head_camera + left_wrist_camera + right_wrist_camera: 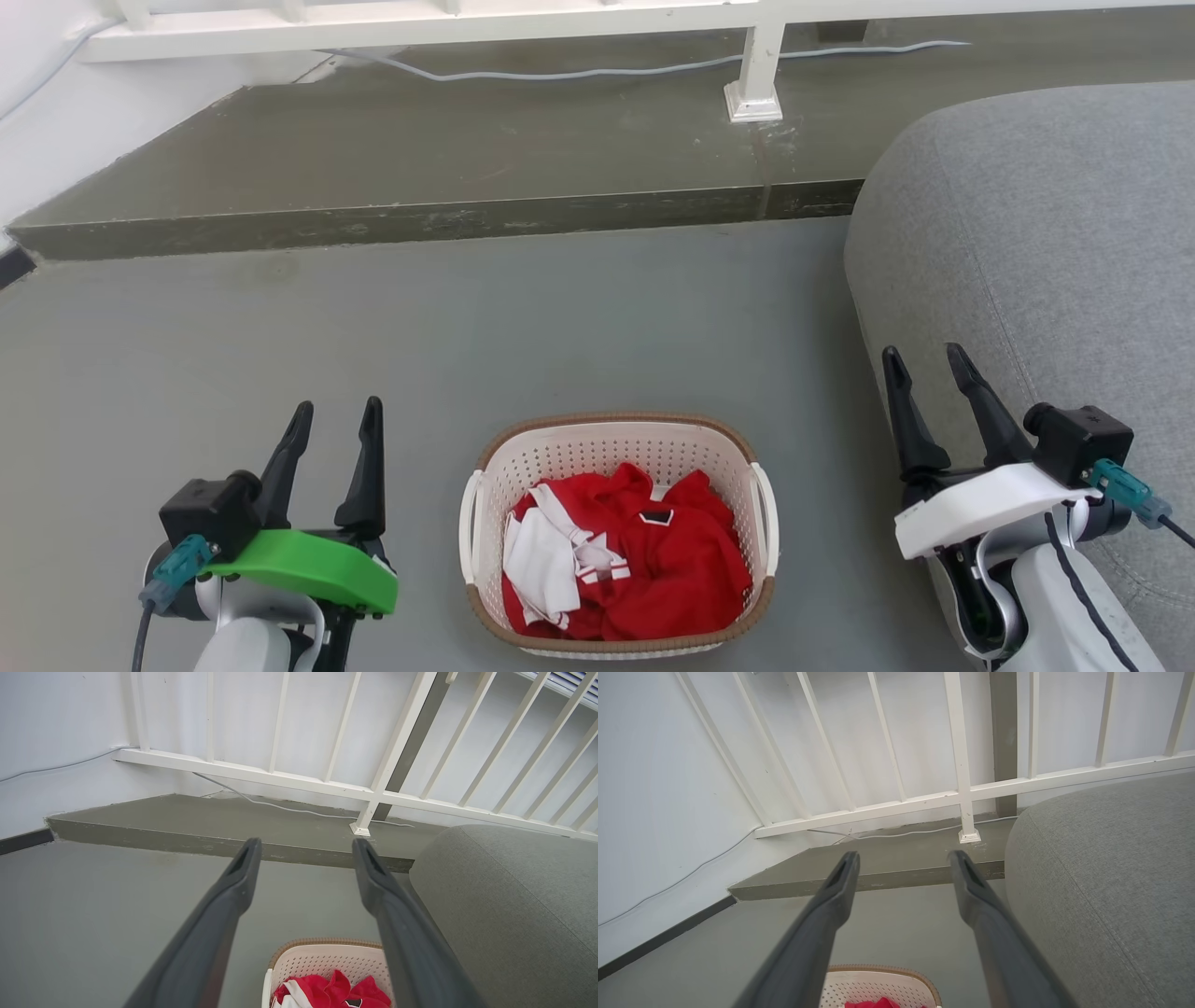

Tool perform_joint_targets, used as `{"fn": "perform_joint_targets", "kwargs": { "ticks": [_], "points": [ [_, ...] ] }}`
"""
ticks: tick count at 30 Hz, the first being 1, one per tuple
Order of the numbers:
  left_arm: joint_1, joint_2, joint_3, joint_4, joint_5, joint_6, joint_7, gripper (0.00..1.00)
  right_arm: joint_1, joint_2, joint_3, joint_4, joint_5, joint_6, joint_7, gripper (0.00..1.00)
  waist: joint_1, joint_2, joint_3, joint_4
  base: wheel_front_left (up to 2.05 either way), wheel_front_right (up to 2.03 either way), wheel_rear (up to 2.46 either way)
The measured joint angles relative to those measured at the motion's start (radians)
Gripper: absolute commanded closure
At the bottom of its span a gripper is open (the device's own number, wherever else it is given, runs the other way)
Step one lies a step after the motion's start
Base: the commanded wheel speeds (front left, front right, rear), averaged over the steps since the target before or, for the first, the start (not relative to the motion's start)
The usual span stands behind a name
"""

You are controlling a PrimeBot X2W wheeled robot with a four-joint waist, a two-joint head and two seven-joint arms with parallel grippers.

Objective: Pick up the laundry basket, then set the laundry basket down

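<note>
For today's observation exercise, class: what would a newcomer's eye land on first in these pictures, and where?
Red and white clothes heaped in the laundry basket stand out on the grey floor, low in the head view's middle. Flanking it, both open: the left end effector with a bright green cover, and the right end effector beside the sofa.

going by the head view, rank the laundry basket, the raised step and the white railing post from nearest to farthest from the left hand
From the left hand:
1. laundry basket, close by on its right.
2. raised step, straight ahead of it.
3. railing post, standing on that step, farther back and to the right.
</note>
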Motion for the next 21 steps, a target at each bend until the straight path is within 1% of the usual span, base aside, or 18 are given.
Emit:
{"fn": "perform_joint_targets", "kwargs": {
  "ticks": [1,9,13,14,21],
  "points": [
    [0.001,-0.001,0.000,0.000,0.000,0.000,0.000,0.00,0.001,0.001,-0.001,0.000,-0.002,0.005,0.000,0.00,0.0000,0.0000,0.000,0.000,0.00,0.00,0.00],
    [0.012,-0.012,0.009,-0.001,0.013,-0.009,0.000,0.00,0.004,0.007,-0.010,-0.001,-0.007,0.006,0.000,0.00,0.0000,0.0000,0.002,0.000,0.00,0.00,0.00],
    [0.012,-0.015,0.016,0.000,0.026,-0.012,0.000,0.00,0.005,0.009,-0.013,-0.001,-0.014,0.014,0.000,0.00,0.0000,0.0000,0.002,-0.001,0.00,0.00,0.00],
    [0.013,-0.015,0.015,0.001,0.026,-0.013,0.000,1.00,0.005,0.009,-0.014,-0.001,-0.014,0.014,0.000,1.00,0.0000,0.0000,0.002,-0.001,0.00,0.00,0.00],
    [0.038,-0.024,0.010,0.037,0.020,-0.013,0.005,1.00,0.032,0.016,-0.012,0.034,0.000,0.014,0.002,1.00,0.0000,0.0000,0.002,-0.001,0.00,0.00,0.00]
  ]
}}
